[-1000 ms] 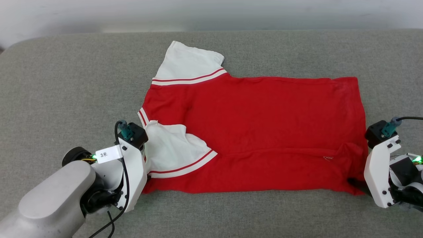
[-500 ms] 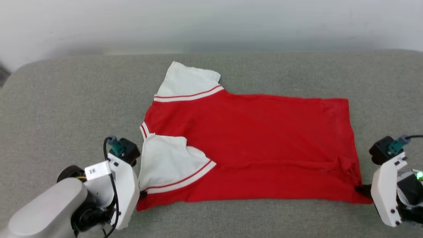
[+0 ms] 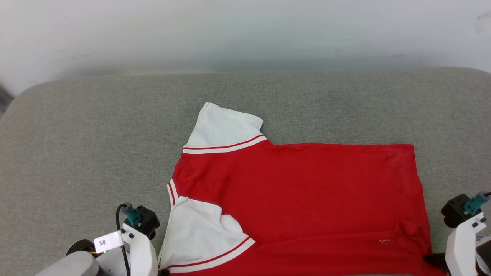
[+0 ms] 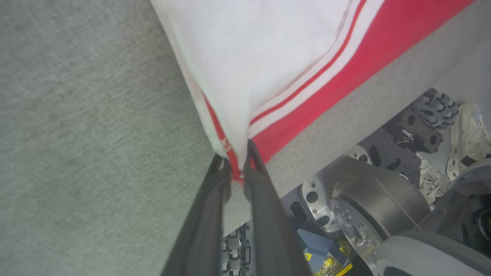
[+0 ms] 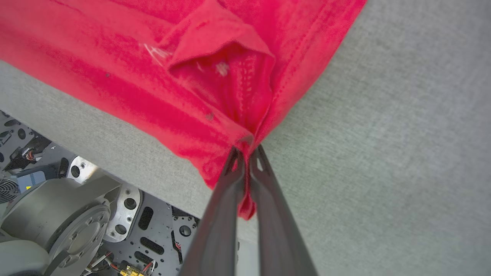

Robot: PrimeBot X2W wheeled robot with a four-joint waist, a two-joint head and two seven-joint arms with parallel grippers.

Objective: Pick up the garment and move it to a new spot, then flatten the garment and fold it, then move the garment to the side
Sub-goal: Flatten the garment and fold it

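The left gripper is clenched on the striped near-left corner of the garment; the right gripper is pinched shut on its bunched red hem. The garment is spread flat, white-sleeved, along the near edge of the coarse grey cushion.

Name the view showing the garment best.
Head view: the garment lies spread, both sleeves visible. Left wrist view shows its striped corner in the left gripper; right wrist, a red corner in the right gripper.

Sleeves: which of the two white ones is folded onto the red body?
The near sleeve, beside the left gripper, lies over the garment's red body; the far sleeve sticks out flat onto the grey surface.
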